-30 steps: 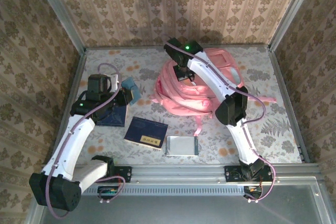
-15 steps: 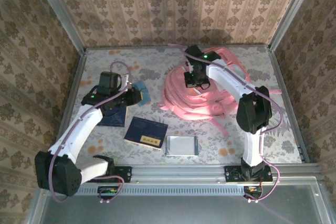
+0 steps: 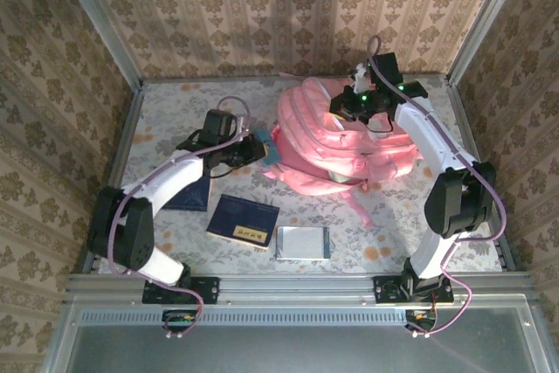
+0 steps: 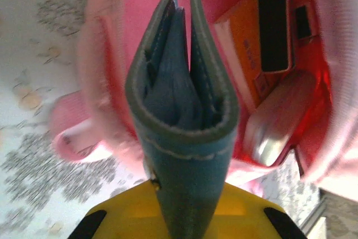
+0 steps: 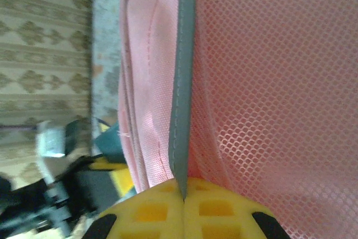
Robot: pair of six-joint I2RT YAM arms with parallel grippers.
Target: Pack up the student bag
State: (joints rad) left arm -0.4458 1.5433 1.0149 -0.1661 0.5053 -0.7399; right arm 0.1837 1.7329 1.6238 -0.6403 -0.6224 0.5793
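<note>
There's the left pincer (image 3: 253, 148) clamped on the teal wallet (image 4: 182, 121) at the mouth of the student bag (image 3: 341, 150), far-centre on the counter (image 3: 175, 102), with the right pincer (image 3: 349, 104) pinching its rim up, so best slide it straight in beside the orange book (image 4: 246, 54).

We're seeing mostly soft stuff here. The student bag (image 3: 341, 141) is matt pink woven cloth. Up close in the right wrist view it's open pink mesh beside a smooth grey edging strip with visible stitching. The wallet (image 4: 182, 116) looks like blue-grey leather or fake leather, smooth and matt, with pale thread along the edge. Inside the bag, the silvery case (image 4: 274, 127) looks like metal with a dull sheen, and the orange book (image 4: 246, 65) has a glossy cover. The left claw (image 4: 187, 211) and right claw (image 5: 183, 202) are matt yellow plastic, the right one moulded with square pockets. The desk (image 3: 175, 107) wears a matt floral print, and the rail (image 3: 349, 286) along the bottom of the frame is brushed metal.
</note>
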